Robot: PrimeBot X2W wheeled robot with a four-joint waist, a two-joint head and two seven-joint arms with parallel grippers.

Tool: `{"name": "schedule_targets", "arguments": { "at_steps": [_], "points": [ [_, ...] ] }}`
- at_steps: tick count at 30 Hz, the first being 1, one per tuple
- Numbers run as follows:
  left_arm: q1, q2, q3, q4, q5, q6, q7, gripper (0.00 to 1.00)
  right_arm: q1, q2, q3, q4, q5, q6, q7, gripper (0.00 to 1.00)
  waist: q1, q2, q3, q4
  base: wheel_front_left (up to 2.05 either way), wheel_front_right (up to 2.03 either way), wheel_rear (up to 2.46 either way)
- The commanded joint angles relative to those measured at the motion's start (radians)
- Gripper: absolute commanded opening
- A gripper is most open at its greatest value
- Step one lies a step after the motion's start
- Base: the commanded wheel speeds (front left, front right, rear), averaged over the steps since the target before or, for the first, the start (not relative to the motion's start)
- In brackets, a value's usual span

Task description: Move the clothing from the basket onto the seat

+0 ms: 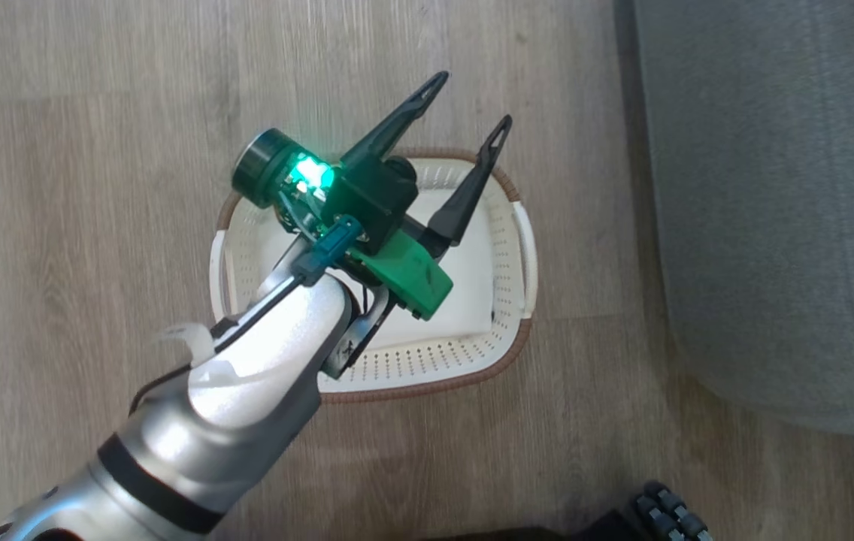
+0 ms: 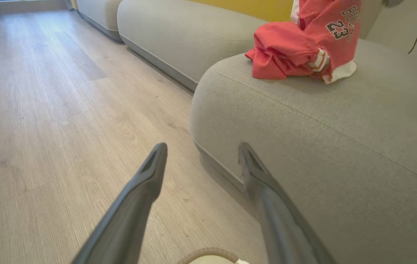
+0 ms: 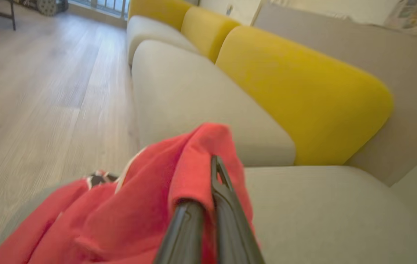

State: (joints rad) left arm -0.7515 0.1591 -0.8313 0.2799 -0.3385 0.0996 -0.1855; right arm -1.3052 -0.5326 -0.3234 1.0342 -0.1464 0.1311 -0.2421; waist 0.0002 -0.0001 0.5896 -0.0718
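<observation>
The white perforated basket (image 1: 502, 346) with a brown rim stands on the wood floor, and the part of its inside that I can see is bare white. My left gripper (image 1: 470, 101) hovers above it, open, with nothing between the fingers; its fingers also show in the left wrist view (image 2: 201, 146). The red clothing (image 2: 285, 55) lies bunched on the grey seat (image 2: 322, 121), and a piece printed 23 (image 2: 337, 25) rises up from the heap. My right gripper (image 3: 210, 168) is shut on a fold of the red clothing (image 3: 149, 205) just above the seat (image 3: 322, 209).
Yellow back cushions (image 3: 296, 95) stand behind the seat, and further grey seat cushions (image 2: 179, 33) run along the floor. The seat's rounded corner (image 1: 773, 188) is to the right of the basket. Part of my wheeled base (image 1: 667, 511) shows at the bottom right.
</observation>
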Motion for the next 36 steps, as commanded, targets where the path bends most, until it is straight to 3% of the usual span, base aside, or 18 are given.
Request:
{"name": "schedule_targets", "arguments": {
  "at_steps": [1,7,10,11,21,29,36],
  "points": [
    [-0.020,0.026,0.023,-0.045,0.008,0.009,0.003,1.00,0.026,0.015,-0.009,0.006,-0.049,0.000,-0.009,0.00,-0.0002,0.0001,0.025,0.007,0.00,0.00,0.00],
    [-0.016,0.038,0.024,-0.048,0.006,0.016,0.006,1.00,0.035,0.055,-0.038,0.062,-0.105,0.000,-0.012,0.00,-0.0002,0.0001,0.029,-0.010,0.00,0.00,0.00],
    [-0.015,0.040,0.026,-0.044,0.001,0.017,0.003,1.00,0.044,0.074,-0.049,0.090,-0.117,0.000,-0.014,0.53,-0.0002,0.0001,0.019,-0.025,0.00,0.00,0.00],
    [-0.014,0.040,0.026,-0.042,-0.001,0.017,0.002,1.00,0.047,0.081,-0.051,0.099,-0.119,0.000,-0.015,0.97,-0.0002,0.0001,0.014,-0.030,0.00,0.00,0.00],
    [0.015,0.032,0.039,-0.007,-0.040,0.013,-0.034,1.00,0.134,0.137,0.030,0.066,-0.063,0.000,-0.019,1.00,-0.0002,0.0001,-0.079,-0.076,0.00,0.00,0.00],
    [0.082,0.034,0.096,0.040,-0.094,0.024,-0.067,1.00,0.256,0.162,0.196,-0.041,0.053,0.000,-0.020,1.00,-0.0002,0.0001,-0.238,-0.086,0.00,0.00,0.00],
    [0.180,0.043,0.165,0.057,-0.127,0.061,-0.075,1.00,0.355,0.186,0.318,-0.130,0.142,0.000,-0.020,1.00,-0.0002,0.0001,-0.358,-0.059,0.00,0.00,0.00]
  ]
}}
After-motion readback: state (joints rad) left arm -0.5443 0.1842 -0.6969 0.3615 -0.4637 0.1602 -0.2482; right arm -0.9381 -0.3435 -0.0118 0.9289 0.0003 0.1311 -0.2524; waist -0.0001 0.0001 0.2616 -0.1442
